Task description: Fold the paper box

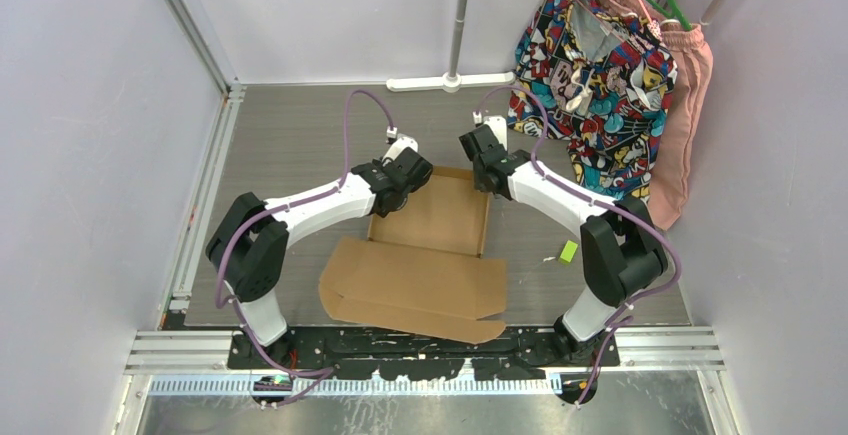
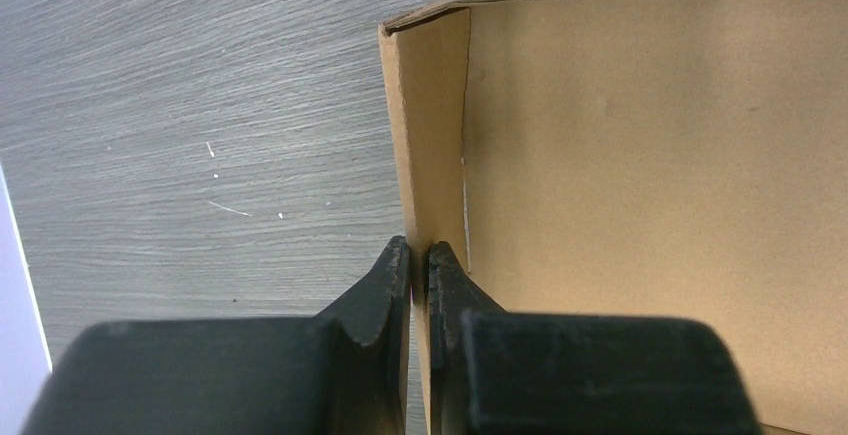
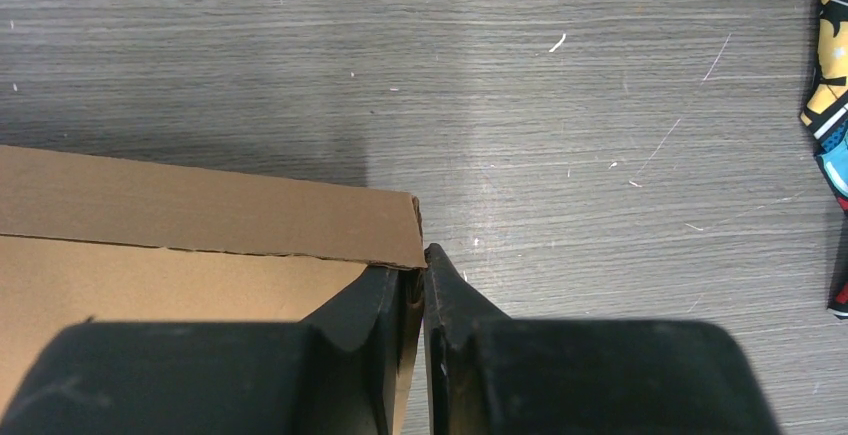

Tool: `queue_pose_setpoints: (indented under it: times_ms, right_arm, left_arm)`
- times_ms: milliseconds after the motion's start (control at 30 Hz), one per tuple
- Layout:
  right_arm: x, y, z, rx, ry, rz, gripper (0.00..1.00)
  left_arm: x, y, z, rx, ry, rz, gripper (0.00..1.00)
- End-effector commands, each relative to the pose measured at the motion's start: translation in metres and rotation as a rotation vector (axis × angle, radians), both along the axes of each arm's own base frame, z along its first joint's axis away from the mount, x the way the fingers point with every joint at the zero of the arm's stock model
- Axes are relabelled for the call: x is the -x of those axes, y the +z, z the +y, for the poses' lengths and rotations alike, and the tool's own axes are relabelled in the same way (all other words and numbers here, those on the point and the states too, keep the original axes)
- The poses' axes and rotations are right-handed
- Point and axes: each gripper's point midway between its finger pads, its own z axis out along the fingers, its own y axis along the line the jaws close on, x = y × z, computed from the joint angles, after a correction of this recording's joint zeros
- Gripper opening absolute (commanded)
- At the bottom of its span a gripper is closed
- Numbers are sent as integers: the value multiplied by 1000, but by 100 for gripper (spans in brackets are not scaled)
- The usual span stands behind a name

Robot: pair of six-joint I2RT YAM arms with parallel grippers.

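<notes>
The left jaws were pinched tight on the thin upright left wall of the paper box, low centre in the left wrist view. The right jaws nipped the right wall beside its far corner. In the overhead view the box sat mid-frame on the grey worktop, its walls standing and its lid panel flat toward the bottom. It looked light, stiff across its panels, pliant at the creases and easily crushed. Holding the walls near the corners seemed soundest.
</notes>
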Motion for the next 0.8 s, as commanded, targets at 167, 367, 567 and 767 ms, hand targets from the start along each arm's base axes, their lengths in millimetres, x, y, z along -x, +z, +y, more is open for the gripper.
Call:
queue_pose_setpoints:
  times_ms: [167,367,567,767]
  right_arm:
    - [-3,6,-1,28,15,-15,9]
    - [0,4,2,10,41,-11,9]
    - [2,3,3,6,54,-8,9]
    - [6,1,2,1,57,-5,9]
  left_arm:
    - [-7,22,5,-6,6,-58,30]
    - [-14,25,-1,62,-9,-78,38]
    - [-28,22,-3,131,-10,-85,39]
    - [-38,18,-3,151,1,-83,39]
